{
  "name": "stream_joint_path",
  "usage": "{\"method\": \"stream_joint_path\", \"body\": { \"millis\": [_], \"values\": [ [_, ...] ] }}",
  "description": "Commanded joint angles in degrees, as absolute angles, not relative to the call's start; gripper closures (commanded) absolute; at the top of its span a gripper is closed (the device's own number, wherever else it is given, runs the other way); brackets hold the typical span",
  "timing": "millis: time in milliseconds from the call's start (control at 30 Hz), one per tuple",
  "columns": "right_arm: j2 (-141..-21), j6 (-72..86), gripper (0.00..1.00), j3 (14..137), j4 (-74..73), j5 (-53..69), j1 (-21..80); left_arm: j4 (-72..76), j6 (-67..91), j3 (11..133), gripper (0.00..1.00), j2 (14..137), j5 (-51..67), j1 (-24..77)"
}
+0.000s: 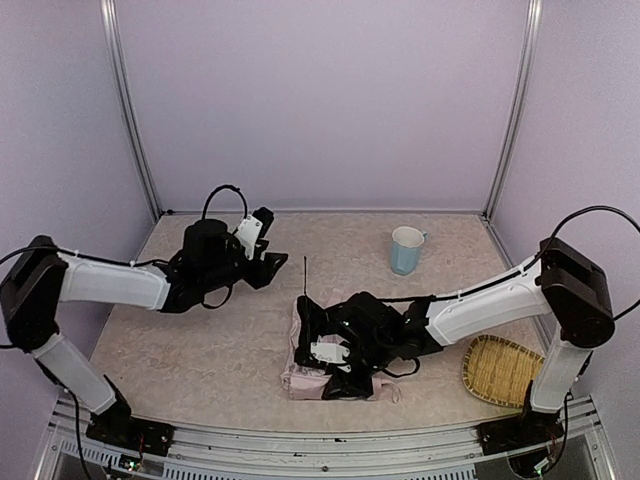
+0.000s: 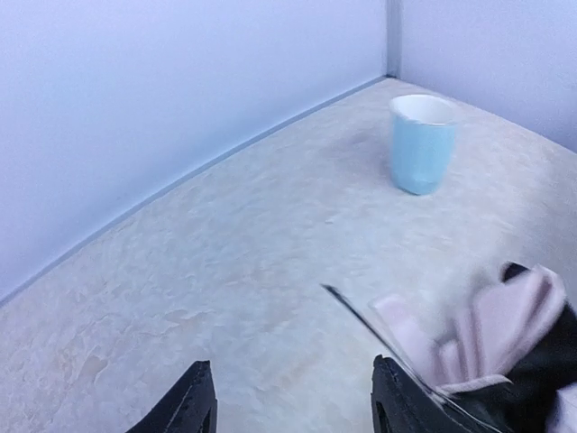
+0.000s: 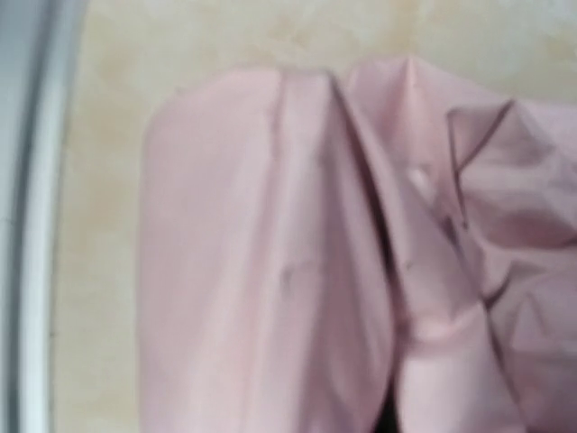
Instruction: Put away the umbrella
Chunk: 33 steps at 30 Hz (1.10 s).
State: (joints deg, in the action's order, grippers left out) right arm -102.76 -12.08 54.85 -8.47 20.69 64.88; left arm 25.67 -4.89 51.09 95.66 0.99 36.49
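The umbrella (image 1: 305, 372) lies collapsed on the table near the front middle, pale pink fabric with black lining showing. Its thin black shaft (image 1: 305, 277) points away from the arms. My right gripper (image 1: 325, 368) is down on the fabric pile, its fingers buried in the folds. In the right wrist view pink umbrella fabric (image 3: 270, 271) fills the frame and no fingers show. My left gripper (image 1: 268, 264) hangs up and left of the umbrella, clear of it. Its fingers (image 2: 194, 406) stand apart with nothing between them; the umbrella (image 2: 505, 334) and shaft (image 2: 356, 311) lie to their right.
A light-blue cup (image 1: 406, 250) (image 2: 422, 142) stands upright at the back right. A woven bamboo tray (image 1: 500, 368) lies at the front right by the right arm's base. Purple walls and metal posts close the table in on three sides.
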Motion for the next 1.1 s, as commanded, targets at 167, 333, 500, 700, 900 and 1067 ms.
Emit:
{"method": "stream_joint_path", "body": {
  "millis": [167, 333, 500, 700, 900, 1067],
  "values": [
    [-112.9, -8.6, 0.99, 56.2, -20.4, 51.8, 55.8, 32.9, -23.7, 21.4, 0.49, 64.4, 3.8, 61.8],
    [-119.9, -10.4, 0.99, 60.2, -24.6, 57.2, 53.0, 26.8, -29.6, 20.1, 0.38, 65.6, 0.7, 71.2],
    [-124.1, -10.2, 0.98, 62.7, -25.8, 58.2, 51.5, 23.6, -36.1, 24.7, 0.29, 76.1, -4.1, 72.9],
    [-125.3, -9.8, 0.98, 63.7, -25.1, 58.5, 50.9, 28.8, -38.5, 27.9, 0.27, 87.7, -4.8, 72.7],
    [-124.8, -10.1, 0.95, 64.6, -25.2, 59.3, 50.9, 29.9, -39.6, 30.7, 0.32, 96.5, -8.8, 72.4],
    [-122.0, -9.7, 0.81, 63.1, -23.1, 59.9, 50.6, 23.9, -36.2, 34.5, 0.51, 101.1, -10.9, 71.6]
  ]
}}
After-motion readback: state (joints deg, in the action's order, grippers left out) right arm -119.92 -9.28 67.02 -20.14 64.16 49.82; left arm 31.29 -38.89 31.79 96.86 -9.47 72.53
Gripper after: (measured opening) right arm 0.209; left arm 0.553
